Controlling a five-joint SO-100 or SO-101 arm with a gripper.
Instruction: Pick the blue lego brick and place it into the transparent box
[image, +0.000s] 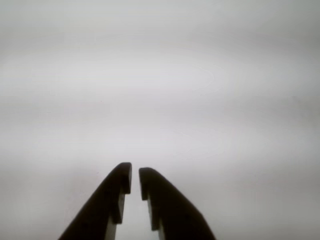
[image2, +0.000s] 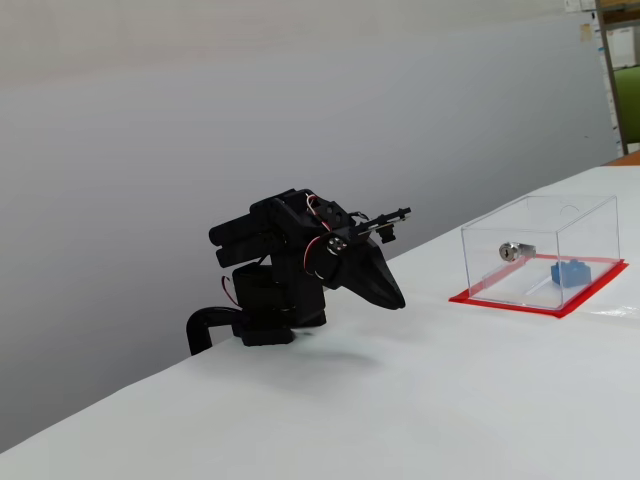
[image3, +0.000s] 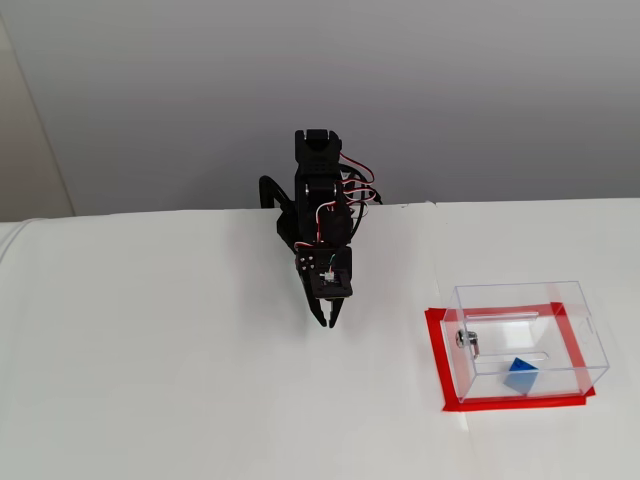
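The blue lego brick (image2: 571, 271) (image3: 520, 374) lies on the floor of the transparent box (image2: 585, 225) (image3: 520, 297), near its right end in a fixed view. The box has a red base edge and a silver lock (image2: 512, 250) (image3: 465, 340) on one wall. My gripper (image2: 398, 300) (image3: 328, 322) hangs folded close to the arm's base, well to the left of the box, pointing down at the table. In the wrist view the gripper (image: 135, 171) is shut, its dark fingers nearly meeting with nothing between them; only bare white table shows there.
The white table (image3: 150, 380) stretches wide around the arm. A grey wall (image3: 480, 100) rises behind the arm's base. Shelving (image2: 622, 70) shows at the far right of a fixed view.
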